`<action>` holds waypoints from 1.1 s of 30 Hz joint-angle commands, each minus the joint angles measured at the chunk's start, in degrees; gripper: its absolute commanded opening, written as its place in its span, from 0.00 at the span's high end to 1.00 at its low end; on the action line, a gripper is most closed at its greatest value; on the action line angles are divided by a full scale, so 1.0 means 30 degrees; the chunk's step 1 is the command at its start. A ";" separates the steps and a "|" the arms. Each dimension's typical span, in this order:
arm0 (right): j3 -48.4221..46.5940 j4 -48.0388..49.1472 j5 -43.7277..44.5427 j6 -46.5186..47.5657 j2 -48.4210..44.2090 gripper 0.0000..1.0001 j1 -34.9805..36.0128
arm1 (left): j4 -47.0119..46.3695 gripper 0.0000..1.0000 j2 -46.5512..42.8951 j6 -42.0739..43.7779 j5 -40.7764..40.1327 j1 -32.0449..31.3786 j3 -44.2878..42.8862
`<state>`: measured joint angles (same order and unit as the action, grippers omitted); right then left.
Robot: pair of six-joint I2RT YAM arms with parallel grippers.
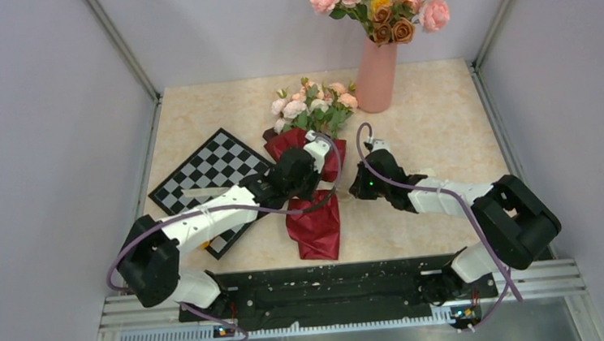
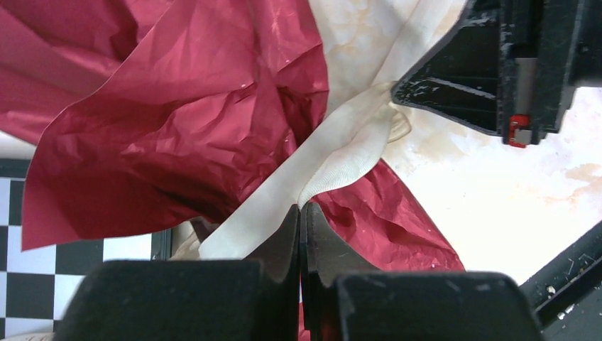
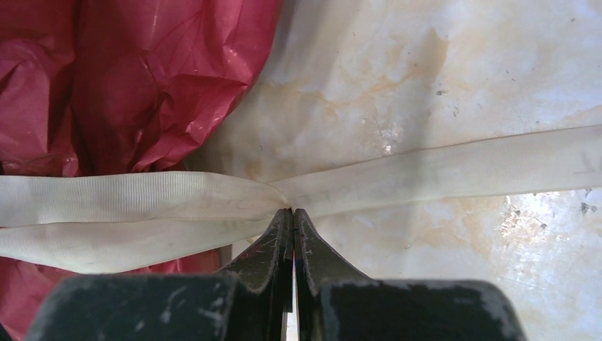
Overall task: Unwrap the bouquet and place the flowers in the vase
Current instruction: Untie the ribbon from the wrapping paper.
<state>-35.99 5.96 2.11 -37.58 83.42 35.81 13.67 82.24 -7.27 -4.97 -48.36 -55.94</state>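
Closest in, beside the chessboard (image 1: 209,170), I see the left jaws pinched shut on the cream ribbon (image 2: 334,149); the bouquet (image 1: 311,125) lies mid-worktop (image 1: 442,127) in its red paper (image 1: 315,226); the right jaws clamp the same ribbon, and the vase (image 1: 377,79) stands at the back right.

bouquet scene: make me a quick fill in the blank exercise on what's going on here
1. The left end effector and right end effector are each ____ on the ribbon.
2. The bouquet is wrapped in dark ____ paper.
3. The chessboard lies on the ____ arm's side of the bouquet.
4. The vase stands ____.
Missing words: shut; red; left; upright.
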 commanded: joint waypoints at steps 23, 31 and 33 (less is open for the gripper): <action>0.0035 -0.0652 0.1904 -0.1237 -0.0384 1.00 -0.0744 | -0.1725 1.00 -0.6129 -0.5959 0.1228 0.7901 0.5463; 0.0201 -0.0535 0.1819 -0.1328 -0.0325 1.00 -0.0914 | 0.0004 1.00 -0.6858 -0.7747 -0.0191 1.0125 0.6201; 0.0287 -0.0448 0.1796 -0.1365 -0.0354 1.00 -0.0921 | 0.0277 1.00 -0.7072 -0.8124 -0.0051 1.0906 0.6439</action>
<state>-35.99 3.38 6.46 -40.82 83.42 33.71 12.38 63.05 -27.86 -3.53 -19.18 -37.76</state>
